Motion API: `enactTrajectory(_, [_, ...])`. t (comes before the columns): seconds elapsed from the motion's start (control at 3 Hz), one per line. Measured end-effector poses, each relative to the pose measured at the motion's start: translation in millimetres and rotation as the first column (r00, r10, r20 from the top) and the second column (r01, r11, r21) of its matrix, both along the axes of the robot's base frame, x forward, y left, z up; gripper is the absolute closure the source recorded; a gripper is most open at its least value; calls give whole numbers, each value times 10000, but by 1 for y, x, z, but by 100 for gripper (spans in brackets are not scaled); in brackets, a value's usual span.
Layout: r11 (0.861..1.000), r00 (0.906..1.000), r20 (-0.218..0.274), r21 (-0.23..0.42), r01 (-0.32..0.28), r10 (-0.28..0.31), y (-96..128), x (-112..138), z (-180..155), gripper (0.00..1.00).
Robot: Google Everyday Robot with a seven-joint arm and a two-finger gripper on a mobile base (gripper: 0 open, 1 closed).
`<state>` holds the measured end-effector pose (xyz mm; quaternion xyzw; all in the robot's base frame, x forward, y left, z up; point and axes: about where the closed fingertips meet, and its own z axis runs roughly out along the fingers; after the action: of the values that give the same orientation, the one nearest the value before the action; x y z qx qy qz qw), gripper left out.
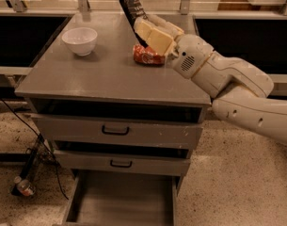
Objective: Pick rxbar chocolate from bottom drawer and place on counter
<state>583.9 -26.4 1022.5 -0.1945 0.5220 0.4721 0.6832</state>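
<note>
- The flat black rxbar chocolate (130, 7) is clamped in the jaws of the cream gripper (151, 34), above the glossy grey surface (96, 74).
- The bottom drawer (124, 199) is pulled open, its plain grey floor exposed.

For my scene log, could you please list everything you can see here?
rxbar chocolate: one, black, held above the counter's back edge
soda can: one, red-orange, on the counter below the gripper
bowl: one, white, counter's back left
counter: one, grey
upper drawers: two, grey, black handles
bottom drawer: one, grey, pulled open
gripper: one, cream, shut on the rxbar chocolate
arm: one, white, from the right
</note>
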Motion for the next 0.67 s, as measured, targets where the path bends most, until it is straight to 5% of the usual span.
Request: enactTrajectory(0.67, [9991, 9999, -131, -414, -21, 16, 6, 2, -7, 100])
